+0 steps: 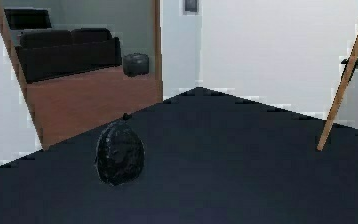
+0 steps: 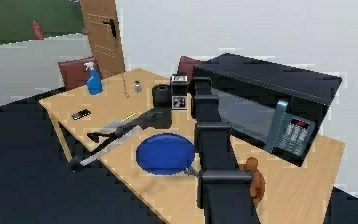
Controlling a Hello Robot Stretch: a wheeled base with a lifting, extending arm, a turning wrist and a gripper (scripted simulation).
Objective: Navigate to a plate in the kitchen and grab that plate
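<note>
A round blue plate [image 2: 165,154] lies on a wooden table [image 2: 317,165] in the arm side view, near the table's front edge. The dark arm [image 2: 219,165] rises from the bottom edge just right of the plate. At its far end are the white marked squares, with the gripper [image 2: 159,102] left of them, above the tabletop behind the plate. Things lie on the table around the gripper, so I cannot tell whether it holds anything.
A black microwave [image 2: 257,100] stands right of the arm. A blue spray bottle [image 2: 93,78], a small shaker [image 2: 138,87], long grey utensils [image 2: 112,135] and a brown figure [image 2: 255,178] share the table. In the forward view, a black rubbish bag [image 1: 120,152] sits on dark floor before a doorway to a dark sofa [image 1: 67,52].
</note>
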